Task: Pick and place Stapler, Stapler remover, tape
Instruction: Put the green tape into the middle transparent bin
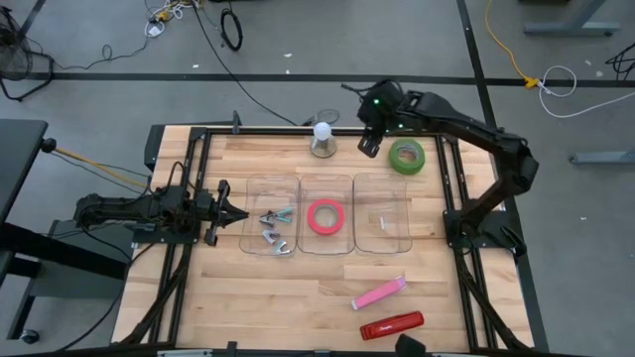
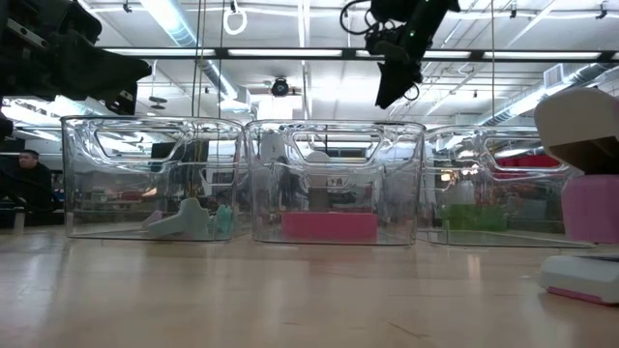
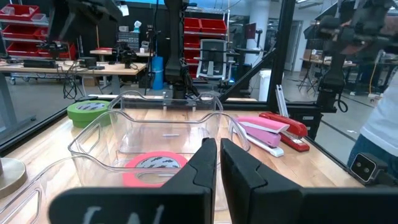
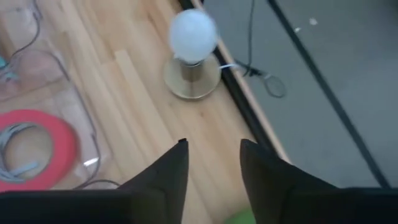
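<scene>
Right claw [image 1: 370, 145] hangs open and empty above the table's far edge — green tape [image 1: 406, 156] ring flat just beside it, white ball lamp [image 1: 322, 139] on its other side. Three clear plastic bins [image 1: 326, 214] sit nearer — red ring inside the middle one.

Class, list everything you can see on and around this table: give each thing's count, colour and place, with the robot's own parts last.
Bins: three, clear, in a row at mid-table.
Staple removers: several, grey and teal, in the left bin.
Red tape roll: one, in the middle bin.
Green tape roll: one, on the wood beyond the right bin.
Pink stapler: one, near table edge.
Red stapler: one, beside the pink one.
White ball on grey base: one, far edge.
Left gripper: shut, beside the left bin.
Right gripper: open, raised beside the green tape roll.
</scene>
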Robot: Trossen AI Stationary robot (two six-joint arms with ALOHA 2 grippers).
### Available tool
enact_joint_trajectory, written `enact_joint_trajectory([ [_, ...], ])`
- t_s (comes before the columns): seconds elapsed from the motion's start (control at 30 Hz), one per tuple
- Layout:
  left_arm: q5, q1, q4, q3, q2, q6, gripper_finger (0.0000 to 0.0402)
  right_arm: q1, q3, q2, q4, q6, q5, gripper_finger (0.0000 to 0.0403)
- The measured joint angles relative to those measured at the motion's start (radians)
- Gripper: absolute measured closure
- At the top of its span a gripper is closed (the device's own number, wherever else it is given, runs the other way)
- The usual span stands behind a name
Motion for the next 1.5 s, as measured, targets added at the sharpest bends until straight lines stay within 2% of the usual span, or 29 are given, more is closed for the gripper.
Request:
enact_joint_trajectory([
  [0.27,0.0,0.0,0.0,0.0,0.0,0.0,0.0376,-0.039,0.0,-0.069,0.001,-0.006,0.028,0.0316],
  [0.77,0.0,0.0,0.0,0.0,0.0,0.0,0.0376,-0.103,0.0,-0.162,0.0,-0.006,0.028,0.0398],
  [1.17,0.0,0.0,0.0,0.0,0.0,0.0,0.0376,-0.141,0.0,-0.216,-0.006,-0.002,0.028,0.0401],
  [1.5,0.0,0.0,0.0,0.0,0.0,0.0,0.0376,-0.241,0.001,-0.217,-0.154,0.095,0.028,0.0401],
])
